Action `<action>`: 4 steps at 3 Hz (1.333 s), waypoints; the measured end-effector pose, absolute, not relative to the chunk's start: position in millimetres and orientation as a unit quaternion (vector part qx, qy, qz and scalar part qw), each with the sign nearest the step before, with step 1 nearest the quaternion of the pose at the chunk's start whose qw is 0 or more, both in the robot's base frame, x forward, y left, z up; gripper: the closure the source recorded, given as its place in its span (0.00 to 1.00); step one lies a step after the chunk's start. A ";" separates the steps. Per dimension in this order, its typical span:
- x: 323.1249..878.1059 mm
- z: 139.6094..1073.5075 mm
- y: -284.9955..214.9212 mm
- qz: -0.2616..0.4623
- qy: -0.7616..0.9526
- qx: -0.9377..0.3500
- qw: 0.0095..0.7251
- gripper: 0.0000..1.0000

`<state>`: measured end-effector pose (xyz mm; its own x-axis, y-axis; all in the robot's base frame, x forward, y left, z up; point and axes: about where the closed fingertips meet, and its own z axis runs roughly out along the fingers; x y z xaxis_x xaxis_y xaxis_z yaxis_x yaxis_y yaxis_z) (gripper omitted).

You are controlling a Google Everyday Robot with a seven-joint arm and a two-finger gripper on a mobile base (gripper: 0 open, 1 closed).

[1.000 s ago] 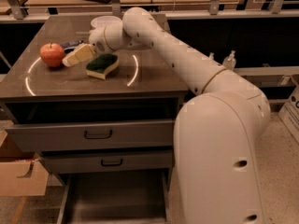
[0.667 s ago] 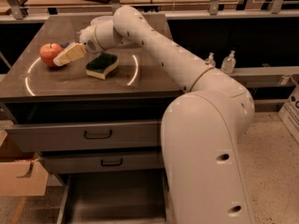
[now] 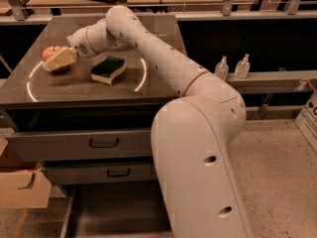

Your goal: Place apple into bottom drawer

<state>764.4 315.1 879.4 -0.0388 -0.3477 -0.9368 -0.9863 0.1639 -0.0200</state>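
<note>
Dark cabinet top (image 3: 153, 36): apple (image 3: 48, 52) left, gripper (image 3: 57, 61) at it; green sponge (image 3: 108, 69) centre.

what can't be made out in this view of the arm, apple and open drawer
- apple: camera view, mostly hidden by the gripper in front of it at the left of the cabinet top; contact cannot be told.
- bottom drawer: right side hidden by the robot's body, front cut off by the lower edge.
- two bottles at the right: too small to read labels.

Speckled pale floor (image 3: 282, 152), cardboard box (image 3: 20, 192) low at left, two clear pump bottles (image 3: 221, 67) on a grey shelf (image 3: 270, 78) at right, cluttered workbench (image 3: 64, 0) behind, gripper (image 3: 58, 61) at the dark cabinet top (image 3: 89, 92), left side.
</note>
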 end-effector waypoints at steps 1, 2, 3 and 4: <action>756.8 876.9 327.0 0.375 0.613 -0.548 0.429 0.38; 754.2 887.8 319.8 0.370 0.605 -0.553 0.438 0.62; 750.5 925.7 276.1 0.344 0.612 -0.533 0.472 0.85; 712.7 952.7 225.1 0.326 0.614 -0.523 0.493 1.00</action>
